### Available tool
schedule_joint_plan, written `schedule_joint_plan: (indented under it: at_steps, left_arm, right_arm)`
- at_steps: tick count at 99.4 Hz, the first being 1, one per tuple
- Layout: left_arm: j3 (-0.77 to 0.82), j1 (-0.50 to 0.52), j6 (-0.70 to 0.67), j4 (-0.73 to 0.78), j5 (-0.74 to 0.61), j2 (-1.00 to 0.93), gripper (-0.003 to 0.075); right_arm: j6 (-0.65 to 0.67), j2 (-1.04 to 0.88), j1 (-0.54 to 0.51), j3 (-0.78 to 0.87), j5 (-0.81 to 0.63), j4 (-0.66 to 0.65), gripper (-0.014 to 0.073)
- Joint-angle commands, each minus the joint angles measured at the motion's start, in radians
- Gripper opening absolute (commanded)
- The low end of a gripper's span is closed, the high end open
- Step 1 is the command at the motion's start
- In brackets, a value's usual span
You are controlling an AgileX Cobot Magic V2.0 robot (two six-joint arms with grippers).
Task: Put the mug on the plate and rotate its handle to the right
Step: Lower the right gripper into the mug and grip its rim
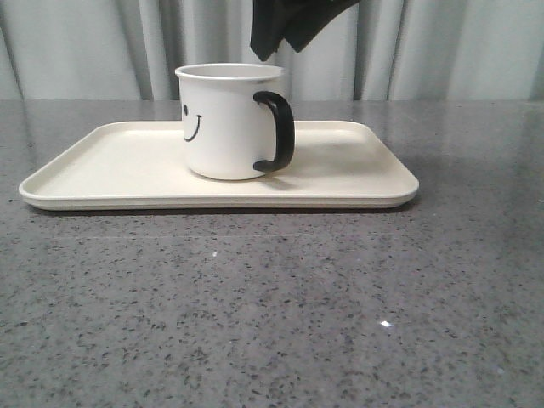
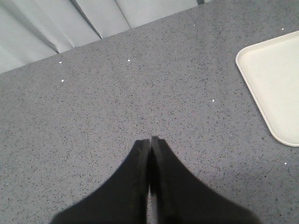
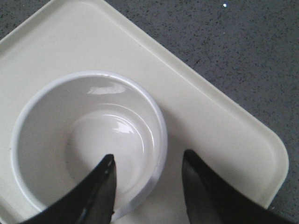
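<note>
The white mug (image 1: 225, 127) with a black smiley face stands upright on the cream plate (image 1: 102, 161), near its middle. Its black handle (image 1: 285, 127) points to the right in the front view. My right gripper (image 1: 285, 30) hangs just above the mug's rim. In the right wrist view it (image 3: 148, 161) is open and empty, one finger over the mug's (image 3: 88, 135) inside, the other over the plate (image 3: 205, 121); the handle is hidden there. My left gripper (image 2: 150, 140) is shut and empty over bare table, left of the plate's corner (image 2: 275, 79).
The grey speckled table (image 1: 272, 306) stretches in front of and around the plate. Pale curtains (image 1: 85, 51) hang behind the table's far edge. My left gripper does not show in the front view.
</note>
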Motion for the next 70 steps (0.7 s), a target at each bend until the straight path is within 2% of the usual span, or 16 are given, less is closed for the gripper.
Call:
schedule_joint_plan:
  at_steps: [1, 70]
  left_arm:
    - [-0.022, -0.001, -0.012, 0.032, -0.022, 0.0, -0.002]
    - [-0.022, -0.001, -0.012, 0.032, -0.022, 0.0, -0.002]
  right_arm:
    - [-0.003, -0.04, -0.007, -0.038, -0.055, -0.003, 0.0351]
    - [-0.002, 0.043, -0.007, -0.038, -0.033, -0.003, 0.035]
